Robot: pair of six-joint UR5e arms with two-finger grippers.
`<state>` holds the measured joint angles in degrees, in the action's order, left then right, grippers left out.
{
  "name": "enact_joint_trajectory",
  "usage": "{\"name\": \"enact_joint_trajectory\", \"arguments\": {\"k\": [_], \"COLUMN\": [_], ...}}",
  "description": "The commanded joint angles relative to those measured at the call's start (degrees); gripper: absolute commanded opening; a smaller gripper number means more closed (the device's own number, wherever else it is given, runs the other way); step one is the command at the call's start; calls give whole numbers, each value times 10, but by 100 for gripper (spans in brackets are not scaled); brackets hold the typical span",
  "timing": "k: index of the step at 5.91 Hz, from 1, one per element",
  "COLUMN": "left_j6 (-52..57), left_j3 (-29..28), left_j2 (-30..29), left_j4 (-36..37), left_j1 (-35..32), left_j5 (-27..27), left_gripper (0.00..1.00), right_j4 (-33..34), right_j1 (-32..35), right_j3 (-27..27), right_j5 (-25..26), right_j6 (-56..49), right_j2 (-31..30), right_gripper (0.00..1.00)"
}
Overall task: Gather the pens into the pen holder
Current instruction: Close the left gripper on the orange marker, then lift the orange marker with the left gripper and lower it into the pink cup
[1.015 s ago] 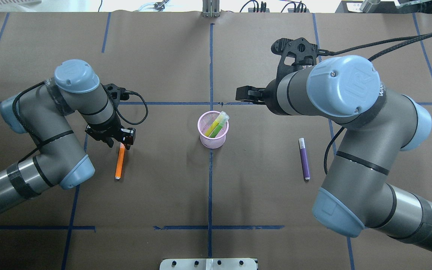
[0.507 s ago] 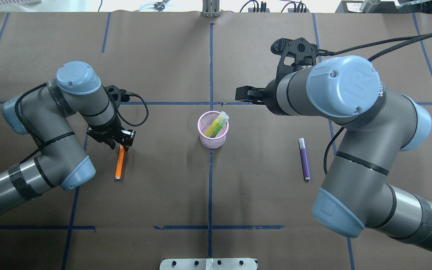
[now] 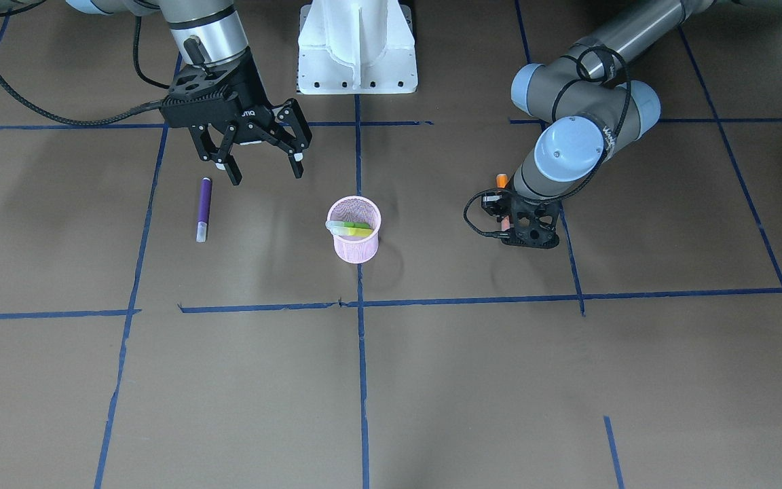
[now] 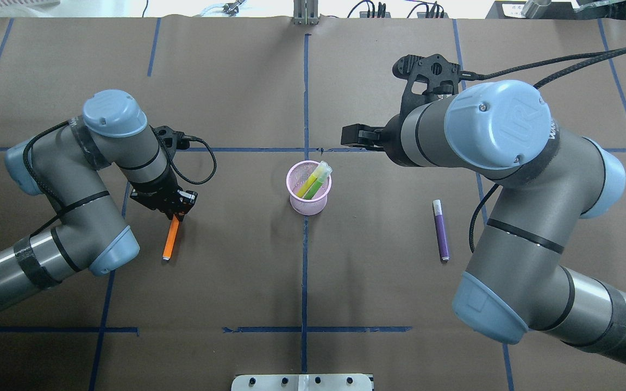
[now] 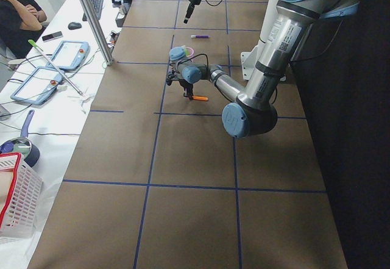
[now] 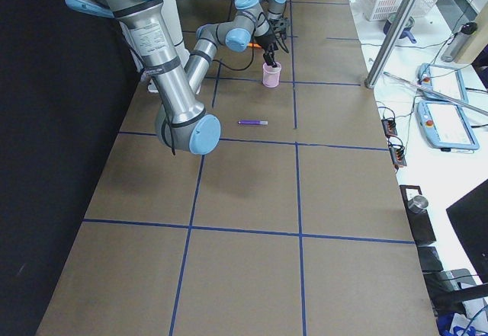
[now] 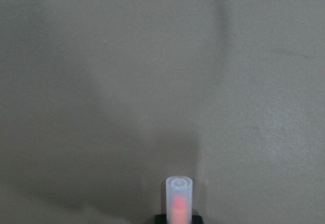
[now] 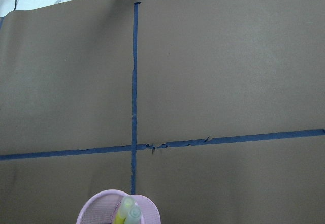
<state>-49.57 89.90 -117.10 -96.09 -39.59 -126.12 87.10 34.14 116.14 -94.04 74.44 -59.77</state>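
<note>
The pink mesh pen holder (image 4: 306,205) (image 3: 356,248) stands at the table's centre with a yellow and a green pen (image 4: 314,181) leaning inside it. An orange pen (image 4: 171,239) lies left of it. My left gripper (image 4: 179,209) is shut on its capped end, and the pale cap (image 7: 179,199) shows in the left wrist view. Whether that pen is off the table I cannot tell. A purple pen (image 4: 442,231) (image 3: 203,204) lies free on the right. My right gripper (image 3: 266,174) hangs open above the table between the purple pen and the holder, holding nothing.
Blue tape lines (image 4: 305,98) cross the brown table cover. The white robot base (image 3: 357,47) sits at the table's near edge. In the exterior left view, a side bench with tablets (image 5: 67,52) and a seated person (image 5: 18,13) runs along the left side of the picture.
The left gripper's fingers went from spread around the orange pen's cap end to shut on it, and the pen's free end swung slightly left. The right arm stayed still.
</note>
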Motion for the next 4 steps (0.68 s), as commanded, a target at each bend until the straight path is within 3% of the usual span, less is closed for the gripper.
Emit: {"name": "enact_joint_trajectory", "arguments": {"k": [1, 2, 3, 4], "left_j6": [-1, -7, -8, -8], "left_j3": [11, 52, 91, 107], "left_j2": [-40, -60, -68, -73], "left_j4": [-5, -23, -35, -100], "left_j1": [-7, -10, -8, -3], "left_j5": [0, 31, 99, 173], "left_gripper": [0, 0, 0, 0], "right_j4": [0, 0, 0, 0], "right_j1": [4, 6, 6, 8], "right_j3": [8, 18, 23, 35], "right_j5": [-1, -1, -1, -1], "right_j6": [0, 0, 0, 0], "right_j2": [0, -3, -5, -15], "right_gripper": [99, 99, 99, 99]}}
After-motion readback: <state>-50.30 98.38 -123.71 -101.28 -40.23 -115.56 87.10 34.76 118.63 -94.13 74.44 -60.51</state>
